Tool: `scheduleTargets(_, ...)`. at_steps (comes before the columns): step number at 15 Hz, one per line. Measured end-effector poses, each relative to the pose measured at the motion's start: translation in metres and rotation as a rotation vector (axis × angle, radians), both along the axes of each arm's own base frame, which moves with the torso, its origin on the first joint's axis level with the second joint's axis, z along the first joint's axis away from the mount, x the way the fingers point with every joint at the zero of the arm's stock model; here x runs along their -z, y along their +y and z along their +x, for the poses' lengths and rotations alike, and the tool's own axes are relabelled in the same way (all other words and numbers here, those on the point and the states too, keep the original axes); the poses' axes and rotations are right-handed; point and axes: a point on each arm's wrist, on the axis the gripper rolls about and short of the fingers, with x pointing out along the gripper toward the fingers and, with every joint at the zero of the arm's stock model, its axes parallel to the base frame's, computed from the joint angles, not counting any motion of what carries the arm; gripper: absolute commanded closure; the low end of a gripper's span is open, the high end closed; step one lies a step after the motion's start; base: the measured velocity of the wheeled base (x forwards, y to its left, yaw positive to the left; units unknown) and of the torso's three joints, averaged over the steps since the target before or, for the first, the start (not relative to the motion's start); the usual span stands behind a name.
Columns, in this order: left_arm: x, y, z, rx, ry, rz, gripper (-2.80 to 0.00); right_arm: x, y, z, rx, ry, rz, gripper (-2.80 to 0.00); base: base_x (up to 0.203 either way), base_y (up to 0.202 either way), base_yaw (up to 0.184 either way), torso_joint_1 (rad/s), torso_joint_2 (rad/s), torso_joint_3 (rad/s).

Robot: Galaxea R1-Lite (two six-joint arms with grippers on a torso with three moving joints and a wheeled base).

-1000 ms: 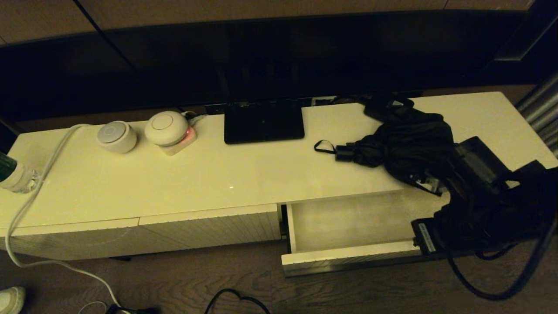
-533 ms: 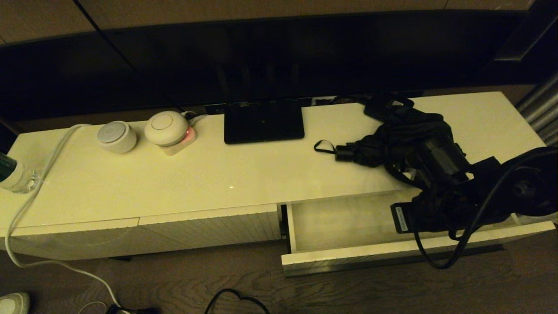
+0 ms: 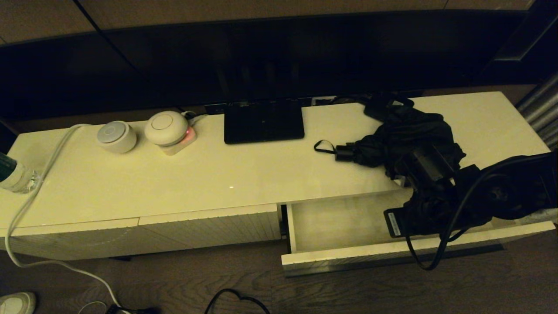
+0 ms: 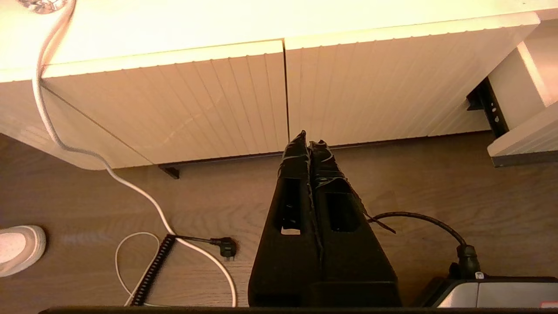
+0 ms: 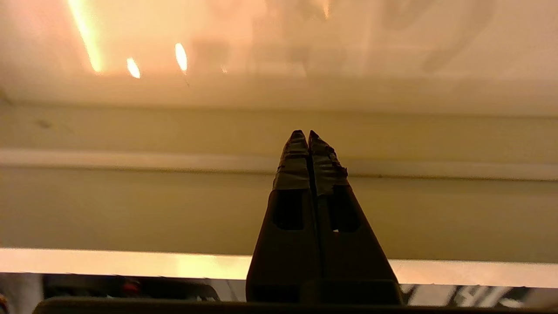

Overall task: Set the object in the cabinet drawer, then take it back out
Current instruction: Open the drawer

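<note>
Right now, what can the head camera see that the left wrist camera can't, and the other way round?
Only the head view shows the black umbrella lying on the cabinet top, the right arm over the open drawer, and two round white gadgets. Only the left wrist view shows the left gripper, shut, pointing at the ribbed cabinet doors above a plug on the floor. Both show the white cable and the drawer.

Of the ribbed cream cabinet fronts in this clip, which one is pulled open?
The cabinet drawer on the robot's right, below the umbrella: it juts out showing its pale interior, while the two ribbed panels left of it sit flush and closed.
</note>
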Motion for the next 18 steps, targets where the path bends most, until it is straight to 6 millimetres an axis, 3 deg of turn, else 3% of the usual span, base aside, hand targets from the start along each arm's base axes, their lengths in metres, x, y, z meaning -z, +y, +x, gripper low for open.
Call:
scheduleTargets(9, 0.000, 0.000, 0.000, 0.000, 0.000, 0.000, 0.00, 0.018, -0.008, -0.019, -0.045, 0.208, -0.130, 0.00, 0.000, 0.000, 0.000, 0.000, 0.00, 0.000)
scheduleTargets(18, 0.000, 0.000, 0.000, 0.001, 0.000, 0.000, 0.00, 0.047, -0.010, -0.060, -0.095, 0.394, -0.202, 0.00, 0.000, 0.000, 0.000, 0.000, 0.00, 0.000)
